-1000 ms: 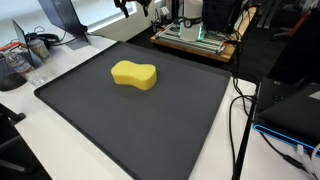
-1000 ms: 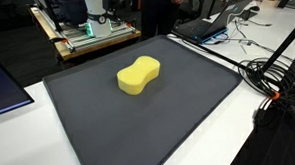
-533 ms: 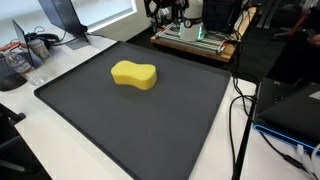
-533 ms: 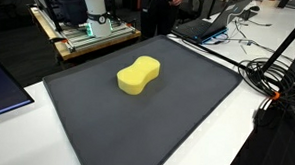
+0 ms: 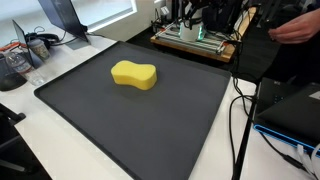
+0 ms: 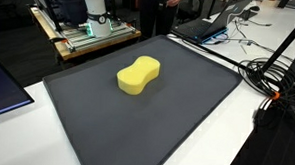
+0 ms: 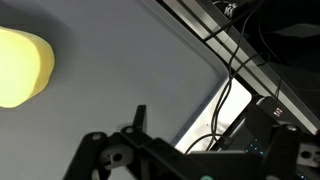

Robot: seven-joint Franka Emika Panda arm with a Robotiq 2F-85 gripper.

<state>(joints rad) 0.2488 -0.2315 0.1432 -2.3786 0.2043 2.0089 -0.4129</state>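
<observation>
Hovers above a dark mat (image 7: 120, 60) with pincer (image 7: 185, 140) spread apart, gripping nothing. Looks onto a soft yellow sponge (image 7: 20, 65), rounded and waisted like a peanut, flat on the mat, ahead-left of the pincer, well apart.

In the wrist view the yellow sponge (image 7: 20, 65) is running off the left edge, with only its rounded end showing. The claw (image 7: 140, 148) is being cut by the bottom edge, leaving just dark linkage and both fingertips showing. In an exterior view the black mat (image 6: 186, 114) is running past the bottom edge. The gear on the wooden cart (image 5: 195, 35) is showing plainly.
</observation>
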